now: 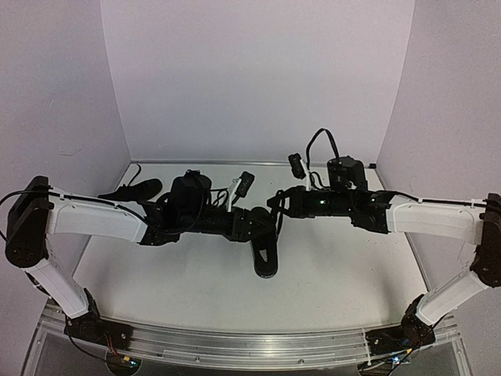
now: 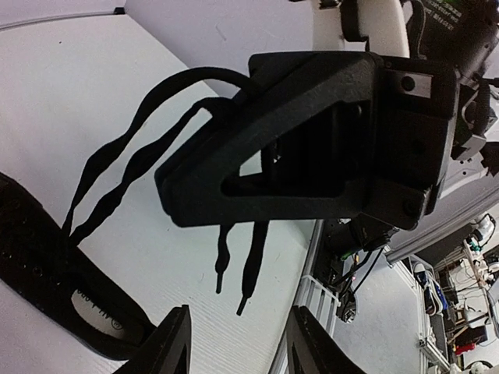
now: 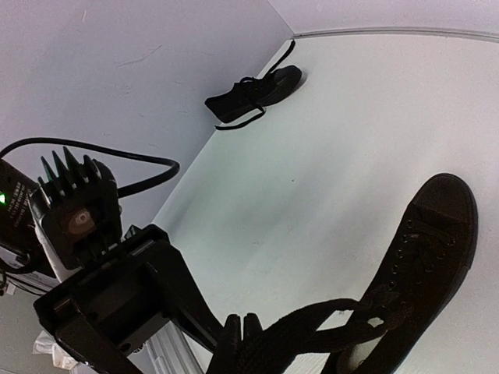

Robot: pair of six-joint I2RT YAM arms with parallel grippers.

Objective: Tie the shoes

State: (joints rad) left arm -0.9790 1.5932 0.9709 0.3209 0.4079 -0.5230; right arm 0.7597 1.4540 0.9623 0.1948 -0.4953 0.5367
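On the white desk (image 1: 172,274) a black shoe (image 1: 264,257) is seen in the middle, and the other shoe (image 1: 135,189) at the far left corner. The laces (image 2: 117,156) of the middle shoe are pinched by the right tool (image 3: 240,341). The left tool (image 2: 238,312) is spread open.
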